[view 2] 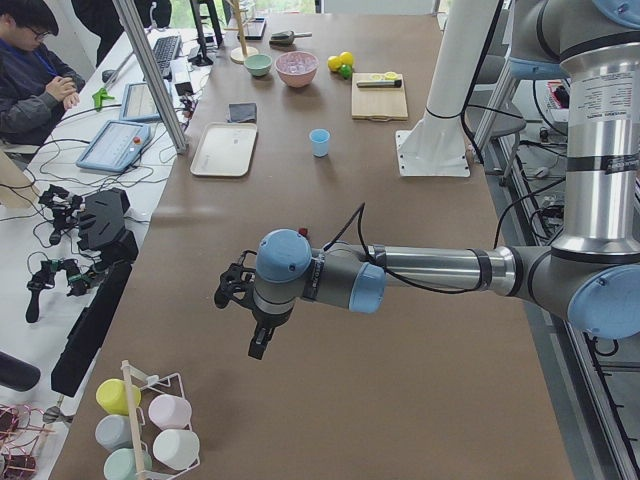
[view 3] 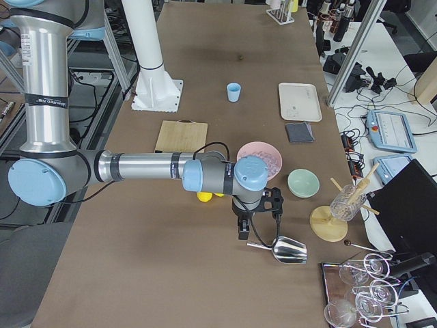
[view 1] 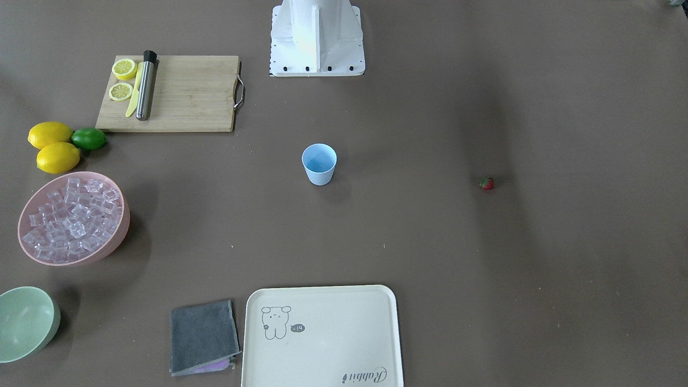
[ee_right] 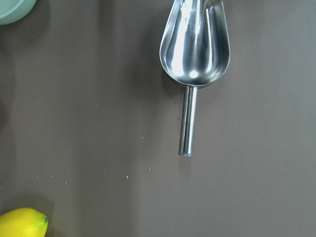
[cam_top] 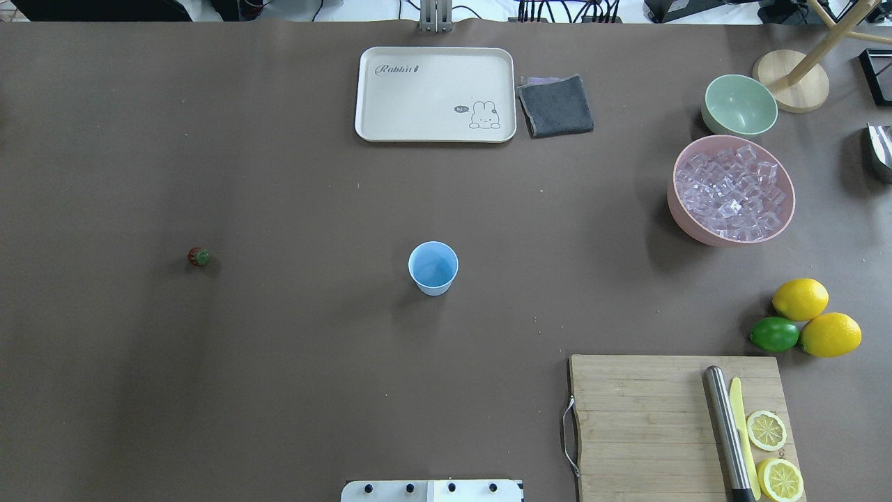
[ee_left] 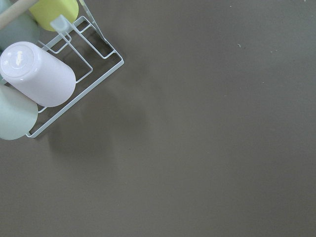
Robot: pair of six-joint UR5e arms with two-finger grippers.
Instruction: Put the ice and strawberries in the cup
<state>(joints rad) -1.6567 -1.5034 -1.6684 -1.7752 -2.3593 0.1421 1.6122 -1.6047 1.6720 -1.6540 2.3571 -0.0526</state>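
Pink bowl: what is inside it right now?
Only ice, a heap of clear cubes filling most of the pink bowl. The cubes cover the bowl's bottom, so anything beneath them cannot be seen.

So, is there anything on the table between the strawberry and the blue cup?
Nothing visible does. In the overhead view the strawberry and the cup stand apart, with only brown table surface between them.

The table (cam_top: 279, 174) wears a matt brown cover, faintly speckled. The cup (cam_top: 433, 268) is smooth, dull-sheened blue plastic. The ice (cam_top: 732, 192) is clear and glassy, heaped in a satin pink bowl (cam_top: 683, 222). The scoop (ee_right: 195, 44) is mirror-polished metal. The cutting board (cam_top: 641, 418) shows pale wood grain, the grey cloth (cam_top: 555, 104) a nubbly weave.
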